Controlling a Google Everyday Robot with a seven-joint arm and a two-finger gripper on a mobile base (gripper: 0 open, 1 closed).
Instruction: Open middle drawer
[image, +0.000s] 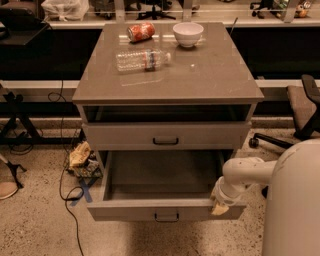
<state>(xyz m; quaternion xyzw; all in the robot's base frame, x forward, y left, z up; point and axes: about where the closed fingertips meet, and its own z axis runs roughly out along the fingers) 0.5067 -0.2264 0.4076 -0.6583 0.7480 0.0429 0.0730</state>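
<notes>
The middle drawer (160, 210) is pulled far out of the grey-beige cabinet (167, 75). It shows a wide, shallow, empty grey box and a small black bar handle (166, 217) on its plain front. The closed drawer above it (125, 136) has a black handle too. The lowest drawer is hidden under the open one. My gripper (219, 205), on the white arm (247, 172), sits at the open drawer's front right corner, against the top edge of its front.
On the cabinet top lie a clear plastic bottle (142, 60), a red can (140, 32) and a white bowl (188, 34). Cables and a crumpled bag (80, 155) lie on the floor to the left. An office chair (300, 110) stands to the right. My white body (295, 200) fills the lower right.
</notes>
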